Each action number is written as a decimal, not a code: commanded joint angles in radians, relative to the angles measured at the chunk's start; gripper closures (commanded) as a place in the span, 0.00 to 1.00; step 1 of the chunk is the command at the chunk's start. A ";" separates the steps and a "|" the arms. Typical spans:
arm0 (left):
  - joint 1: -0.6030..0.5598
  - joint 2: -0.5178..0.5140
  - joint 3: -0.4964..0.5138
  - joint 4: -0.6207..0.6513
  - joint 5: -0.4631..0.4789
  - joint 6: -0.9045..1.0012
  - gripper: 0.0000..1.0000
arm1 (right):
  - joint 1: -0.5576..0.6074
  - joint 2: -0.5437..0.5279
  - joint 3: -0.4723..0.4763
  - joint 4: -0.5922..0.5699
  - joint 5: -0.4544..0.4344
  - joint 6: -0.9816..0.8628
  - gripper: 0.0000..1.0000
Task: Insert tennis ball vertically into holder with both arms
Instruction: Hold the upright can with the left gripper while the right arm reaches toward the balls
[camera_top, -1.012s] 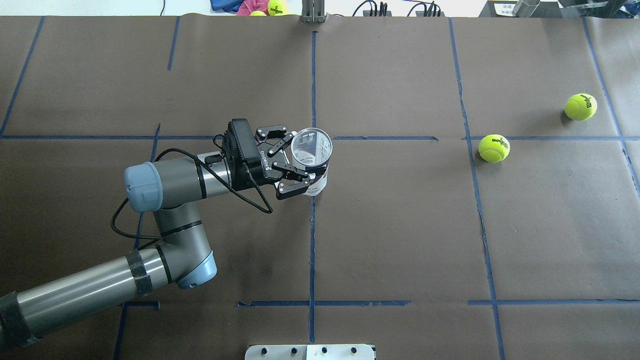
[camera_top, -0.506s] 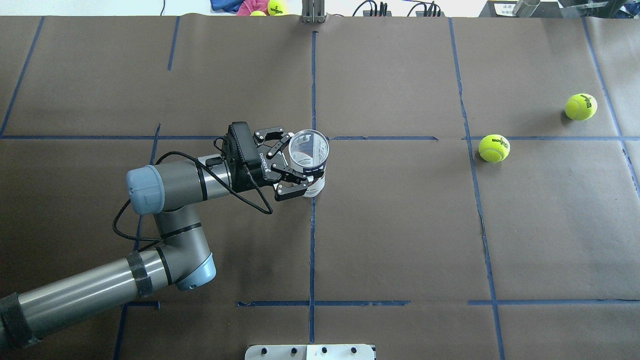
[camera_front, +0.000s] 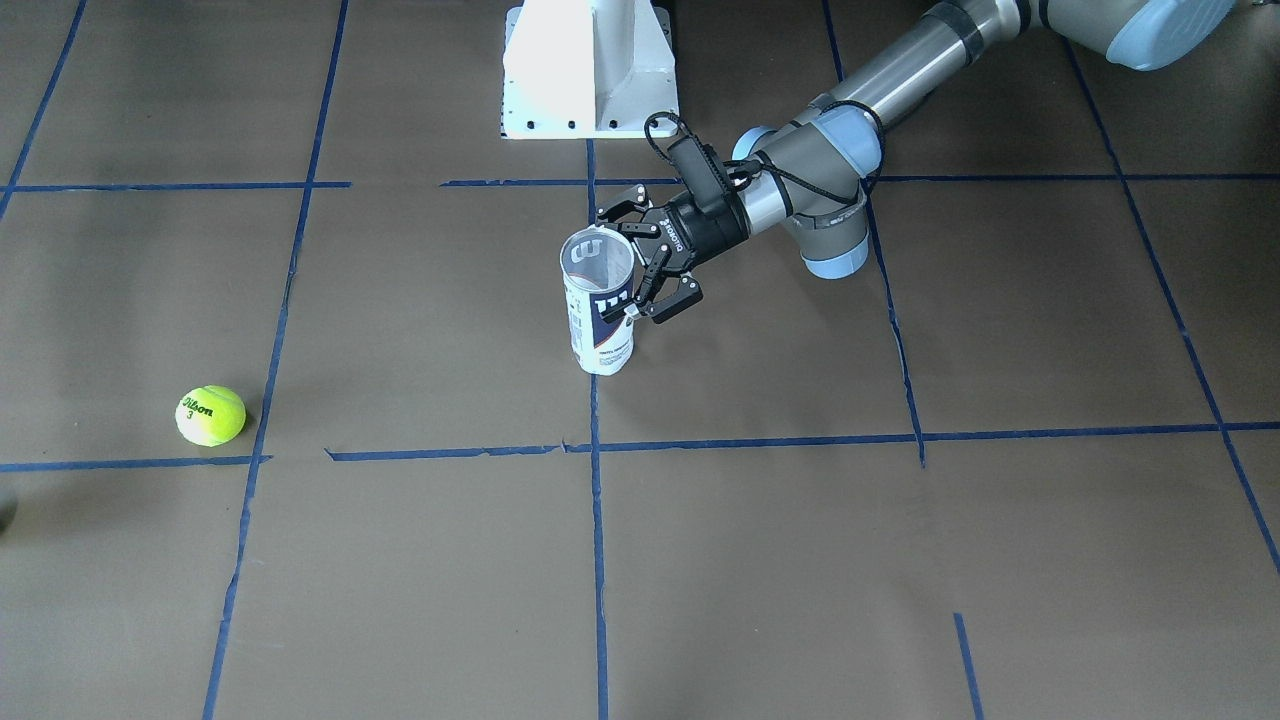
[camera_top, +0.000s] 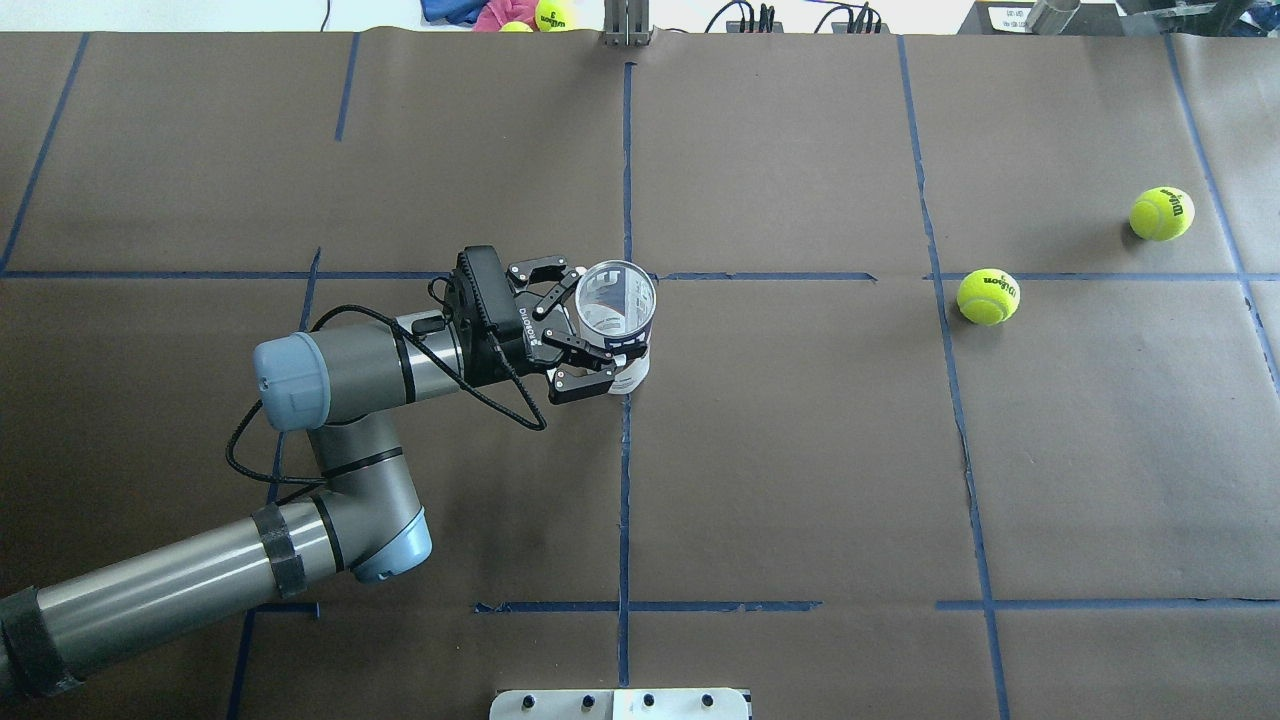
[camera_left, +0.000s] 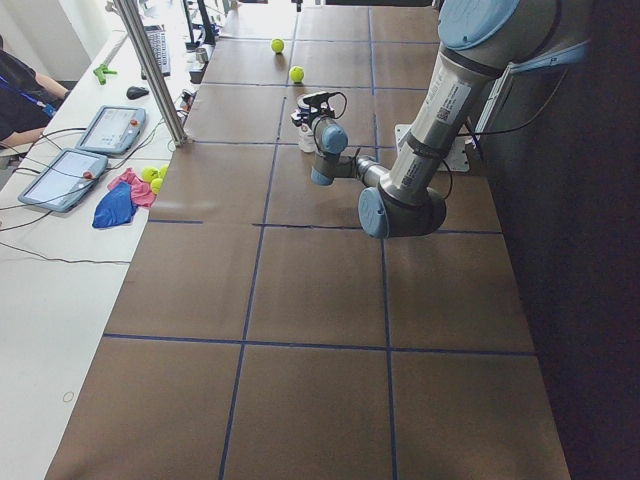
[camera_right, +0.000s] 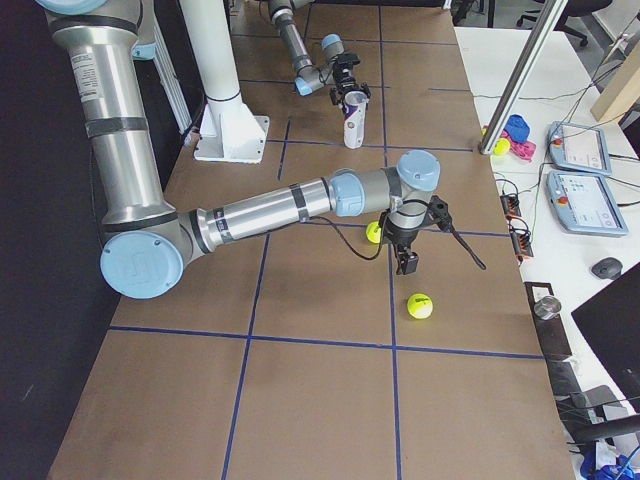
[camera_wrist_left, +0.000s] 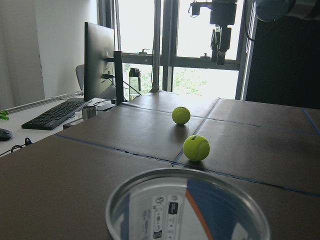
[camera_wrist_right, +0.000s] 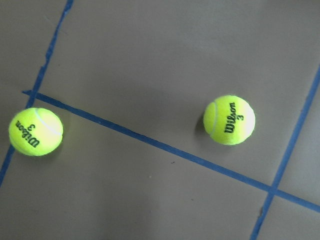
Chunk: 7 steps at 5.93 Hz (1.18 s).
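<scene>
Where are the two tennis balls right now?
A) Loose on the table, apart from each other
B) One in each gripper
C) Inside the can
A: the nearer tennis ball and the farther tennis ball both lie on the table, well away from the holder, whose open mouth shows no ball inside.

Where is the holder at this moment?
In the overhead view the holder is upright near the middle of the view, on the central blue tape line, held by the left gripper.
</scene>
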 joint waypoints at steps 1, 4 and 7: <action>0.000 0.000 0.000 0.000 0.004 0.000 0.10 | -0.106 0.101 -0.019 0.010 -0.005 0.132 0.00; 0.002 -0.001 0.000 0.000 0.004 -0.002 0.10 | -0.325 0.091 -0.131 0.448 -0.150 0.546 0.00; 0.002 -0.002 0.000 0.000 0.006 -0.002 0.10 | -0.415 0.086 -0.182 0.522 -0.203 0.613 0.00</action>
